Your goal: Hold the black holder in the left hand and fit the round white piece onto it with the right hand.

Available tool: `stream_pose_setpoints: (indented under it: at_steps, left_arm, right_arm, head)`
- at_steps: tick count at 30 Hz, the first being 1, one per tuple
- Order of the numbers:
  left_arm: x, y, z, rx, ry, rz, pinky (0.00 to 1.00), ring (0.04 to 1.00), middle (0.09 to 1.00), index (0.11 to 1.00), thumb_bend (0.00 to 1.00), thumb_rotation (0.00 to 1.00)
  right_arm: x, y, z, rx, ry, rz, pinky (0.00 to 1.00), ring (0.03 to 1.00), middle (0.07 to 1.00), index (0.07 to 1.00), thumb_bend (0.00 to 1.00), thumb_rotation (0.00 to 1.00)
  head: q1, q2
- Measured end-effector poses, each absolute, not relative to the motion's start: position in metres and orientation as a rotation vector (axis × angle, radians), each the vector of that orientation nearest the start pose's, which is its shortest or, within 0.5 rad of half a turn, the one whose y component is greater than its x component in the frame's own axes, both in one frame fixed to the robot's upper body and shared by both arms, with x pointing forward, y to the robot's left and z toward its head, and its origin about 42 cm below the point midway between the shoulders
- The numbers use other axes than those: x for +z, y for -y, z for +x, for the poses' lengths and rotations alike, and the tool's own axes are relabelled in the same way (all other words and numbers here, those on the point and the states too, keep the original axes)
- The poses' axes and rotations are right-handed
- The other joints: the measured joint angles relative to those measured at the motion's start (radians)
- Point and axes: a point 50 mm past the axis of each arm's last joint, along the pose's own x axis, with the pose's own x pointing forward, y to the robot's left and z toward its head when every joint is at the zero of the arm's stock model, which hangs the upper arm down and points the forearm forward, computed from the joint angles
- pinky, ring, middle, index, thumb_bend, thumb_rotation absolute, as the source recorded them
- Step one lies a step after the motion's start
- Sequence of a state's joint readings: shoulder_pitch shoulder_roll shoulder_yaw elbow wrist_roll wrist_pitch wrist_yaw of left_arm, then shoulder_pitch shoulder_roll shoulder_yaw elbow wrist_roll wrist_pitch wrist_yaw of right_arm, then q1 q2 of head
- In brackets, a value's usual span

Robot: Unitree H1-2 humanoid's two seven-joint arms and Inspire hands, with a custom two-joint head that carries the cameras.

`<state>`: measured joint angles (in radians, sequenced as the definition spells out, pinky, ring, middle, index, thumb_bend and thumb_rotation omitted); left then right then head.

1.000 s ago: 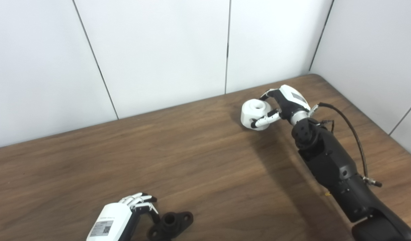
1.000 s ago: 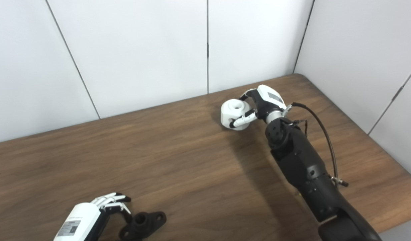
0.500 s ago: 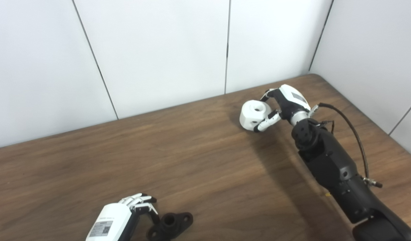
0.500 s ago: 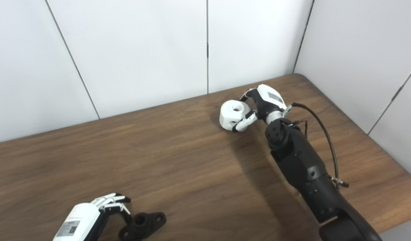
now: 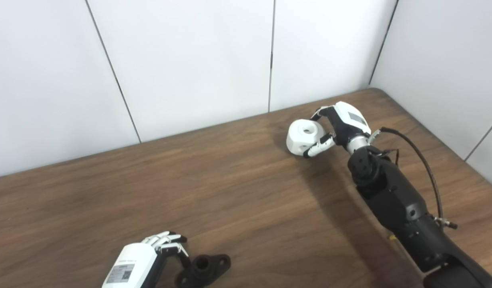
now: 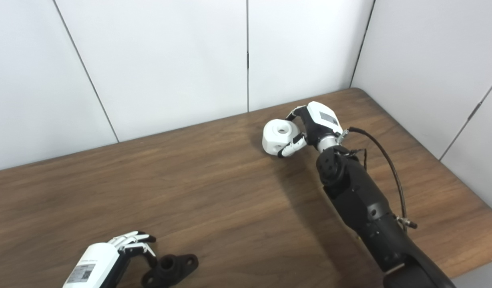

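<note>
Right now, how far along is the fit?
Done: right hand is shut on the round white piece, far side of the table. In hand: left hand beside the black holder, which lies flat, grip unclear. Left: lift holder, bring parts together, fit.

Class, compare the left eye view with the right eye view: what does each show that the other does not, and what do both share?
Only the left eye view: more wall left of the left-hand seam.

Only the right eye view: the table's near right edge and the grey beyond it.

Both: the right hand shut on the round white piece, and the left hand beside the black holder lying on the table.
</note>
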<state>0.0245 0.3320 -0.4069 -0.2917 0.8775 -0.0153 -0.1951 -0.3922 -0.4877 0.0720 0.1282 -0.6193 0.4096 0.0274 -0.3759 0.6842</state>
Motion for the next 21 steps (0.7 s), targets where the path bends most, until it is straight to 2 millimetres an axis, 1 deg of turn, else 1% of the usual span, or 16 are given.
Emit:
stream_pose_setpoints:
  at_steps: [3, 5, 10, 13, 18, 19, 20, 21]
  left_arm:
    - [0.139, -0.188, 0.244, -0.517, 0.287, 1.162, 0.81, 0.848, 0.786, 0.488, 0.52, 0.05]
    - [0.139, -0.187, 0.243, -0.519, 0.286, 1.165, 0.81, 0.85, 0.789, 0.488, 0.52, 0.05]
    - [0.14, -0.184, 0.243, -0.519, 0.283, 1.164, 0.81, 0.85, 0.789, 0.488, 0.52, 0.05]
    - [0.14, -0.183, 0.243, -0.515, 0.283, 1.167, 0.81, 0.849, 0.787, 0.488, 0.52, 0.05]
    - [0.14, -0.177, 0.243, -0.51, 0.274, 1.161, 0.82, 0.85, 0.791, 0.487, 0.52, 0.05]
    - [0.14, -0.176, 0.243, -0.508, 0.272, 1.162, 0.82, 0.849, 0.792, 0.487, 0.52, 0.05]
    - [0.14, -0.176, 0.243, -0.506, 0.271, 1.163, 0.82, 0.85, 0.792, 0.487, 0.52, 0.05]
    - [0.14, -0.175, 0.243, -0.504, 0.269, 1.165, 0.83, 0.852, 0.792, 0.487, 0.52, 0.05]
  right_arm:
    - [0.215, 0.35, 0.394, -0.217, -0.078, -1.079, 0.84, 0.905, 0.818, 0.483, 0.53, 0.14]
    - [0.224, 0.341, 0.389, -0.195, -0.036, -1.081, 0.83, 0.903, 0.816, 0.483, 0.53, 0.14]
    - [0.247, 0.322, 0.374, -0.113, 0.045, -1.102, 0.79, 0.887, 0.806, 0.482, 0.53, 0.14]
    - [0.256, 0.309, 0.362, -0.047, 0.073, -1.105, 0.8, 0.893, 0.8, 0.482, 0.53, 0.14]
    - [0.26, 0.292, 0.341, 0.061, 0.065, -1.093, 0.79, 0.888, 0.789, 0.482, 0.53, 0.14]
    - [0.258, 0.288, 0.337, 0.083, 0.062, -1.086, 0.79, 0.889, 0.79, 0.482, 0.53, 0.14]
    - [0.258, 0.283, 0.332, 0.101, 0.063, -1.079, 0.79, 0.891, 0.793, 0.482, 0.53, 0.14]
    - [0.256, 0.277, 0.328, 0.128, 0.053, -1.07, 0.79, 0.893, 0.795, 0.482, 0.53, 0.14]
  head:
    - [0.012, 0.002]
    - [0.02, 0.003]
    - [0.064, 0.017]
    - [0.086, 0.026]
    - [0.12, 0.04]
    - [0.147, 0.055]
    - [0.15, 0.057]
    - [0.17, 0.069]
